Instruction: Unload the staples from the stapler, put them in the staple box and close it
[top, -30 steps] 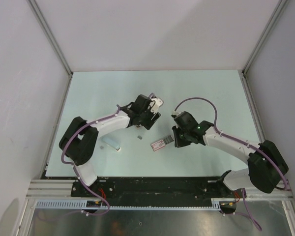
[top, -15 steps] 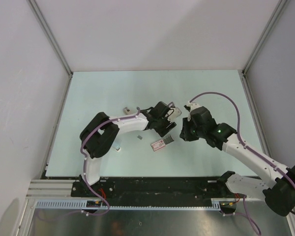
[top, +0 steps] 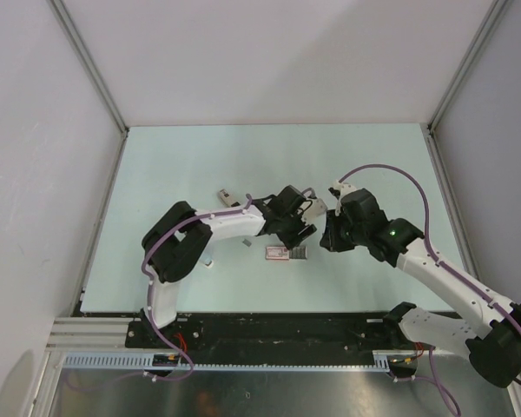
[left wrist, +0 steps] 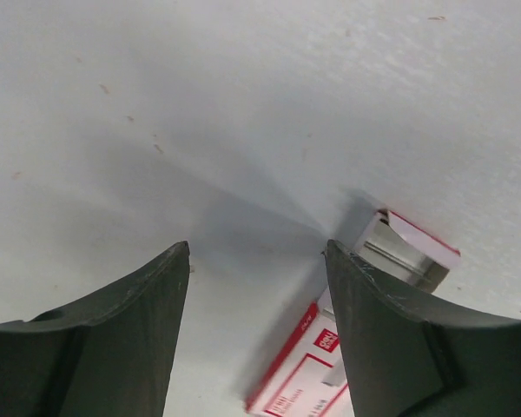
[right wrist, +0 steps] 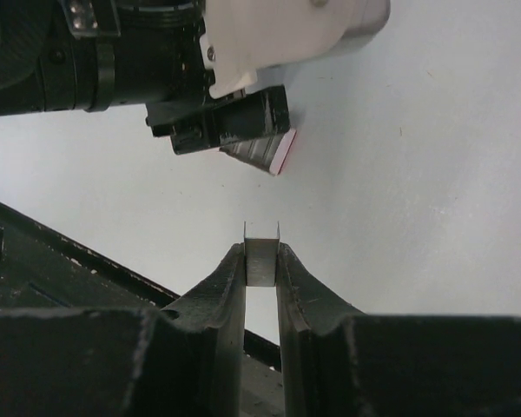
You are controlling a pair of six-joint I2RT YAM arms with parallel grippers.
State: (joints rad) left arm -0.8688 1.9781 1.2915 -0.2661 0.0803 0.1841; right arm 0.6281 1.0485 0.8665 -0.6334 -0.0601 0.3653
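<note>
My right gripper is shut on a short metal strip of staples, which it holds above the table. In the top view that gripper hangs just right of the red-and-white staple box. My left gripper stands open and empty low over the table. The staple box lies by its right finger, with a silvery staple strip sticking out of it. In the top view, the left gripper is right above the box. A pale object, perhaps the stapler, shows only its end beside the left arm.
A small grey piece lies behind the left forearm, and a tiny dark bit lies on the table left of the box. The left gripper's body fills the top of the right wrist view. The black front rail runs along the near edge.
The left arm has stretched right and come down over the staple box, which turned slightly. The right arm has risen with the staple strip still pinched.
</note>
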